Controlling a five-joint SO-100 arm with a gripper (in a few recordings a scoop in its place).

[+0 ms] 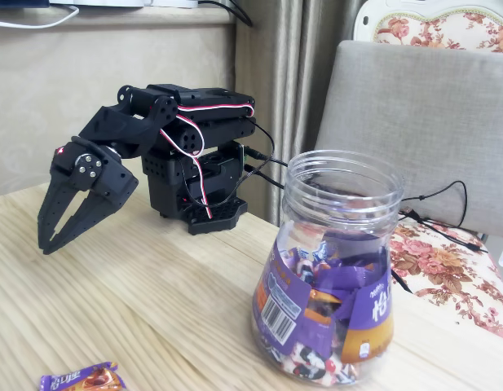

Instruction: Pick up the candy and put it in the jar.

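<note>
The candy (82, 380) lies flat on the wooden table at the bottom left edge of the fixed view, purple wrapper with an orange-brown picture. The clear plastic jar (328, 269) stands upright at the right, lid off, its base holding several purple-wrapped sweets behind a purple and orange label with a barcode. My black gripper (49, 242) hangs at the left, pointing down toward the table, its two fingers slightly apart with nothing between them. It is well above and behind the candy, and far left of the jar.
The arm's black base (198, 191) sits at the table's back edge with red and white wires. A grey cushioned chair back (422, 114) and a floral seat (447, 269) stand behind the jar. Bare wooden table (153, 301) lies between the gripper, candy and jar.
</note>
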